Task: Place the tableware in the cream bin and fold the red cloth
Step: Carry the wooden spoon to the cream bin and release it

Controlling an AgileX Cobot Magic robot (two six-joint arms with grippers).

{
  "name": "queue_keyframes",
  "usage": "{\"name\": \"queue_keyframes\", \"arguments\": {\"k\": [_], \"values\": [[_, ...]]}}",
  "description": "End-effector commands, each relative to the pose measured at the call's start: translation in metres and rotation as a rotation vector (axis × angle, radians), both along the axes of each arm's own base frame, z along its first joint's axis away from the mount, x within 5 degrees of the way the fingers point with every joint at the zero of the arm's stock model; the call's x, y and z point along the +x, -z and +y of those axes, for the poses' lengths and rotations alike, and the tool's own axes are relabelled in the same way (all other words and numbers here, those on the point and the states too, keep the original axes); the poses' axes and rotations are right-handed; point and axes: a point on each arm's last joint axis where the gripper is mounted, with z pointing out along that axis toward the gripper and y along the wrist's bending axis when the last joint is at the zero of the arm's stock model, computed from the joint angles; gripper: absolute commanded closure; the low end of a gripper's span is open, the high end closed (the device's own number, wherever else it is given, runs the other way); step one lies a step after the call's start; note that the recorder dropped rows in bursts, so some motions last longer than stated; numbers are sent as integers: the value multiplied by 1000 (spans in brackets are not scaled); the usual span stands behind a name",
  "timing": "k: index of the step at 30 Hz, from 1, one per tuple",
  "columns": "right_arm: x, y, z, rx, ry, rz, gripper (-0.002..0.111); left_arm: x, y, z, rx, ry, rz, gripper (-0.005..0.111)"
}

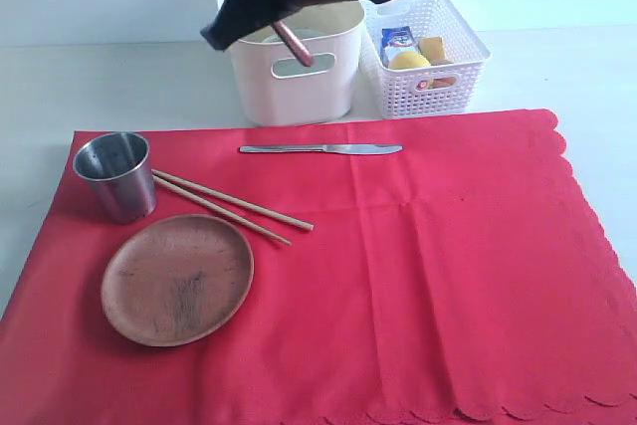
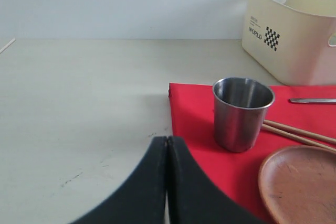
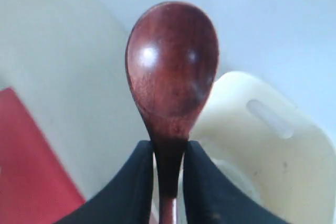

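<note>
Presently the right tool [image 3: 168, 182] is clamped narrow on the neck of the dark wooden spoon [image 3: 172, 66], its long axis tilted, with the cream bin [image 1: 299, 87] apparently just beneath, so the drop calls for this arm.

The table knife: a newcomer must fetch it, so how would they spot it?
Find the big red cloth. Along its edge nearest the cream bin lies the metal table knife, flat and alone. It is the only slim silver piece; the chopsticks are wooden, the steel cup stands upright.
</note>
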Motion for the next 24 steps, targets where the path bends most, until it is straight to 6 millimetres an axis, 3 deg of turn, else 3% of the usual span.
{"name": "queue_keyframes", "arguments": {"k": [1, 4, 8, 12, 24], "values": [[19, -29, -17, 240, 130, -164, 108, 0, 0, 0, 4, -3, -8, 107], [27, -23, -18, 286, 161, -241, 108, 0, 0, 0, 4, -3, -8, 107], [43, 12, -12, 317, 196, -332, 108, 0, 0, 0, 4, -3, -8, 107], [50, 31, -16, 381, 297, -261, 105, 0, 0, 0, 4, -3, -8, 107], [51, 31, -17, 406, 325, -263, 60, 0, 0, 0, 4, -3, -8, 107]]}}
